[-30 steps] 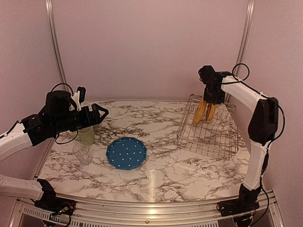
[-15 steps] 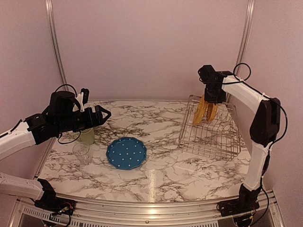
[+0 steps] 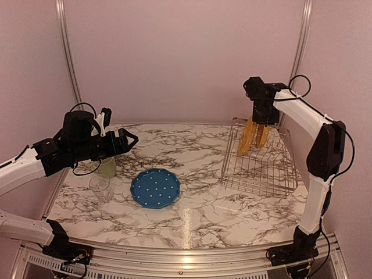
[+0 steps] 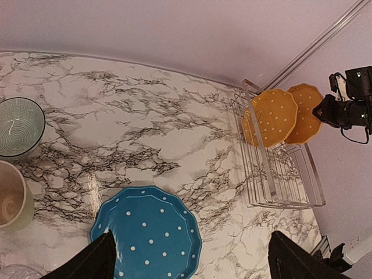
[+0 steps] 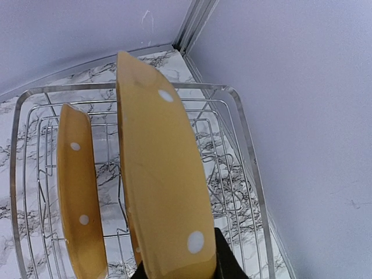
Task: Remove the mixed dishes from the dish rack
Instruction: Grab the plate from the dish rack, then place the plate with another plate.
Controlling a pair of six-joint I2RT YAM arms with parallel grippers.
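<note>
Plate (image 5: 163, 174) clamped by right gripper (image 3: 260, 121), upright to clear rack (image 3: 261, 171) tines; left gripper (image 3: 129, 139) spread empty, well left of rack.

surf: marble tbl (image 3: 203, 203) | my L: green mug (image 3: 107, 167), clr glass (image 3: 100, 188) just in front, sm bowl (image 4: 20, 126) behind mug | ctr-L: blue dotted plate (image 3: 155, 188) flat | my R rear: wire rack (image 3: 260, 168)
</note>
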